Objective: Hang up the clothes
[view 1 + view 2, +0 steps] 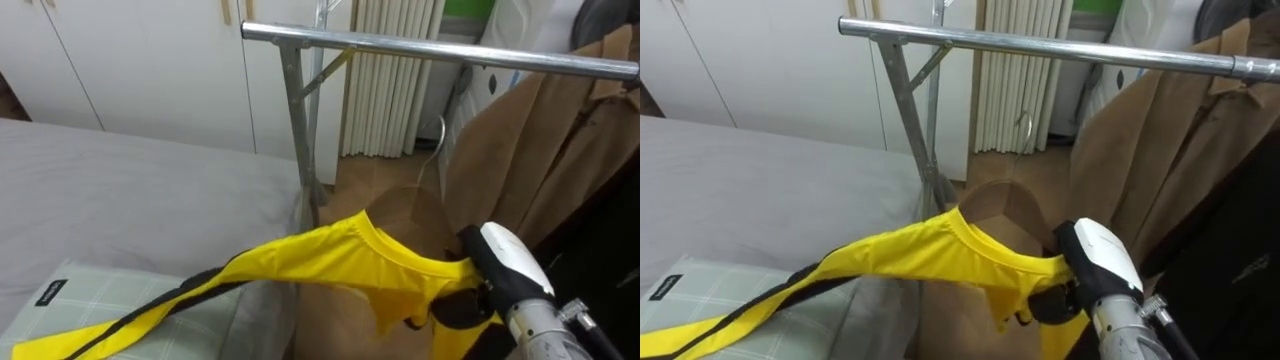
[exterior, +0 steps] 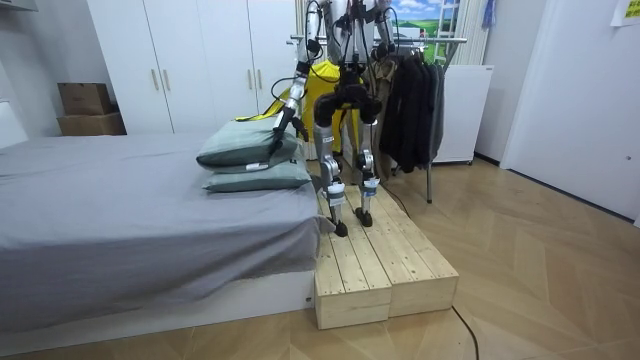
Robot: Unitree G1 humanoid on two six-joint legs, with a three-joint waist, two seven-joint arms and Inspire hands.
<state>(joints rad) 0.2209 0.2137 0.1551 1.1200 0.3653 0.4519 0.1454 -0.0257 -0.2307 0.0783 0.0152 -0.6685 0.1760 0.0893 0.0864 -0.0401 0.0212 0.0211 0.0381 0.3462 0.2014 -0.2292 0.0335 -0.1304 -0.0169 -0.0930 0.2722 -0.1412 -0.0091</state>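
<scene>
gripping the yellow garment (image 1: 330, 255) is my right hand (image 1: 462, 310), low at the right of my eye views. the cloth meets the hand at its right end, where it is bunched up against my palm and hangs a little below it. my dark fingers are curled tight into that bunch - a narrow, closed hold with yellow fabric wrapped in it.

from the hand the garment runs leftward. it rises to a rounded collar edge near the middle of the view, then slopes down to the lower left. its long axis lies across my view from right to left, with the far end trailing over the pale checked pillow (image 1: 120, 295) on the grey bed (image 1: 120, 190). a black stripe runs along the lower left stretch.

the metal rail (image 1: 440, 48) crosses above the garment, well apart from it, and a brown coat (image 1: 530, 150) hangs from it just beyond my right hand.

in the room view i stand on a wooden platform (image 2: 375, 265) beside the bed, facing the rail and the dark clothes (image 2: 410, 100) on it. my left hand (image 2: 277, 128) reaches down toward the stacked pillows - i cannot tell how its fingers are set.
</scene>
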